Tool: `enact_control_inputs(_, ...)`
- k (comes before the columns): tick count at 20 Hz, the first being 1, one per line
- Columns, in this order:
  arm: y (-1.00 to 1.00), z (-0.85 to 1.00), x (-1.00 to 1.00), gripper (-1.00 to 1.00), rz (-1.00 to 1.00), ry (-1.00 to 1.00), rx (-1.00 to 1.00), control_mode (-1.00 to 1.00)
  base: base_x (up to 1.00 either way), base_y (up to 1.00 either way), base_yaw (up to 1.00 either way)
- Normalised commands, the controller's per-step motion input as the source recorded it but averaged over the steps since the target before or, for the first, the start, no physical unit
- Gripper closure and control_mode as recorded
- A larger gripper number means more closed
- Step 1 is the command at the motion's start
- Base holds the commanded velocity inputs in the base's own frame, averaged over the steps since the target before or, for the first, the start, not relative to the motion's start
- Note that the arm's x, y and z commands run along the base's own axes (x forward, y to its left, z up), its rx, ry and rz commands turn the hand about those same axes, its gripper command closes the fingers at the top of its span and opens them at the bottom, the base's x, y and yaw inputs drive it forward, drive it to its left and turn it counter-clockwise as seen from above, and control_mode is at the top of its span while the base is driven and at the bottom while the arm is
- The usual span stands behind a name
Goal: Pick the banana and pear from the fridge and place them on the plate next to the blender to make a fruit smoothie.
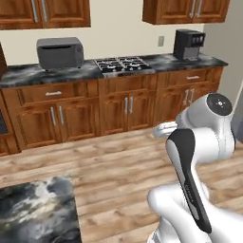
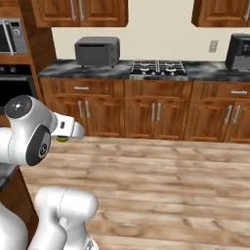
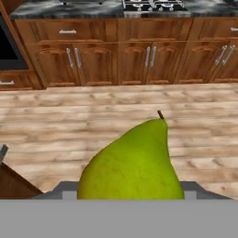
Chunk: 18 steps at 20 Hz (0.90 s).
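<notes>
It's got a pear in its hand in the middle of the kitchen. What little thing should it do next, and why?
Probably keep its grip on the pear and carry on across the wooden floor in search of the plate. The pear sits close against the hand camera, stem up, so it looks held, and the counter ahead carries a toaster oven and a stove, not a plate or blender.

- Setting: a home kitchen.
- Wooden base cabinets (image 1: 118,107) with metal handles run along the far wall; wall cabinets (image 1: 45,13) hang above.
- Dark marbled countertop (image 1: 90,71) carrying a grey toaster oven (image 1: 60,52), a gas hob (image 1: 121,63) and a black coffee machine (image 1: 188,44).
- Built-in microwave (image 2: 10,35) over an oven (image 2: 15,95) at left.
- Wood plank floor (image 2: 161,171).
</notes>
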Motion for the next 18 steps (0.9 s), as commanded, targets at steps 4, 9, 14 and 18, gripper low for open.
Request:
enact_control_inputs(4, 0.0, 0.0, 0.0, 1.0, 0.0, 0.0, 0.0, 1.0, 1.0, 0.0, 0.19)
enact_control_inputs(9, 0.0, 0.0, 0.0, 1.0, 0.0, 0.0, 0.0, 1.0, 1.0, 0.0, 0.19)
enact_control_inputs(14, 0.0, 0.0, 0.0, 1.0, 0.0, 0.0, 0.0, 1.0, 1.0, -0.02, 0.19)
enact_control_inputs(18, 0.0, 0.0, 0.0, 1.0, 0.0, 0.0, 0.0, 1.0, 0.76, 0.0, 0.78)
